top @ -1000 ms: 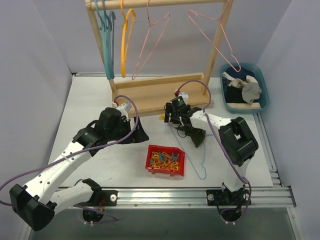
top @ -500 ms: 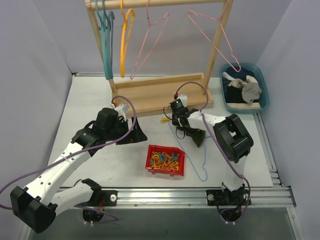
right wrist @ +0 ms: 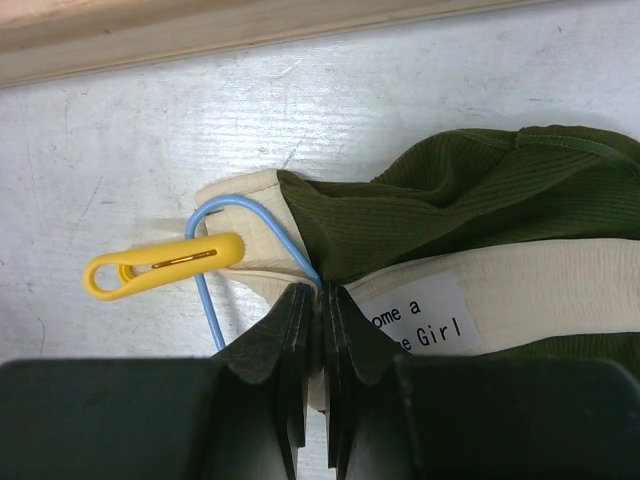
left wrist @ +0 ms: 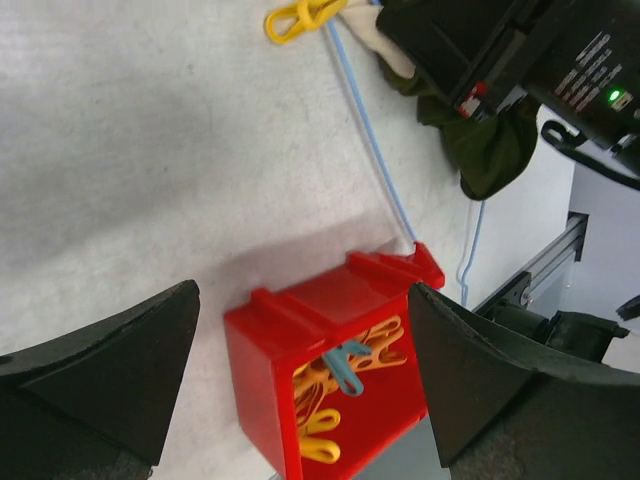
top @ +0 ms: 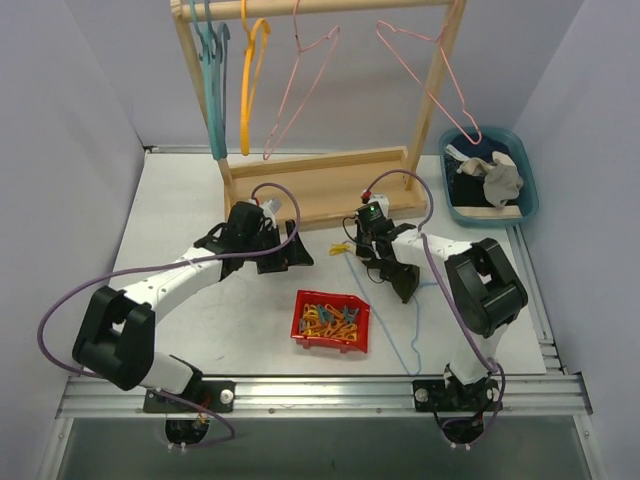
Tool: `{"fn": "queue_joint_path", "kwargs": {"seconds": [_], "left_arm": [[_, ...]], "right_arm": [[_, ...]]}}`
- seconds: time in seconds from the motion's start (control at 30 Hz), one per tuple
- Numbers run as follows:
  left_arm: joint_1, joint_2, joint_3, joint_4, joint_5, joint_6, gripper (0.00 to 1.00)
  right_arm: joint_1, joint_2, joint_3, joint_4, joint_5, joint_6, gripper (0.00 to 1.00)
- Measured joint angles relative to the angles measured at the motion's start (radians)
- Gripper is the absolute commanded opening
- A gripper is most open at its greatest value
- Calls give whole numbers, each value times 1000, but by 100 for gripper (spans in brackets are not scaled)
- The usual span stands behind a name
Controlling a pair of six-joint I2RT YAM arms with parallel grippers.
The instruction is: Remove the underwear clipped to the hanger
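Olive underwear (right wrist: 450,210) partly past the view's edge, the label (right wrist: 415,312) (perhaps a slogan) half behind the right gripper (right wrist: 320,300).

The left arm lay stretched forward and inward, its left gripper (left wrist: 305,360) spread wide. The right arm was folded (elbow high), its right gripper (right wrist: 318,300) pinched tight, fingertips together.

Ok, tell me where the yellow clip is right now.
Right wrist view, left side: the yellow clip lies on the table across the blue hanger wire at the pale waistband corner of the olive underwear, just ahead of the closed right gripper.
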Motion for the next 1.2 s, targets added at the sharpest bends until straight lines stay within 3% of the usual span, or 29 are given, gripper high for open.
{"fn": "queue_joint_path", "kwargs": {"seconds": [0.43,0.83,1.2], "left_arm": [[19,294,58,395,119,-112,94],[26,319,58,616,135,-264,94],[31,435,112,643,201,-443,94]], "right_arm": [[-107,-155,-89,66,-204,41,0],[-139,-248,-110,114,-343,64,0],[-139,-289,-134,115,-365,64,0]]}}
